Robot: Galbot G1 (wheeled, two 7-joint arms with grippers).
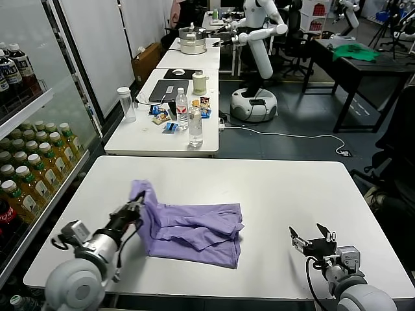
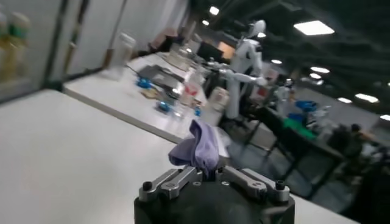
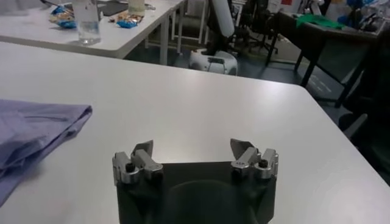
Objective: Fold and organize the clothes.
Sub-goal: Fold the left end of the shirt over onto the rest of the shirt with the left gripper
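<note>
The left gripper (image 1: 134, 210) is pinched shut on the lifted left edge of the lavender-purple thin T-shirt (image 1: 194, 231) lying crumpled on the white table (image 1: 285, 188), the head and left wrist views showing the fabric bunched between its jaws, while the right gripper (image 1: 312, 237) rests wide open, well apart.

The left arm reaches forward over the near left part of the table, its wrist angled up and to the right. The left gripper (image 1: 134, 210) is pinched tight on a raised edge of the T-shirt (image 1: 194, 232), with a tuft of cloth sticking out between its fingers (image 2: 177, 181). The right arm rests low at the near right, and the right gripper (image 1: 313, 237) has its fingers (image 3: 143, 149) spread wide, holding nothing.
</note>
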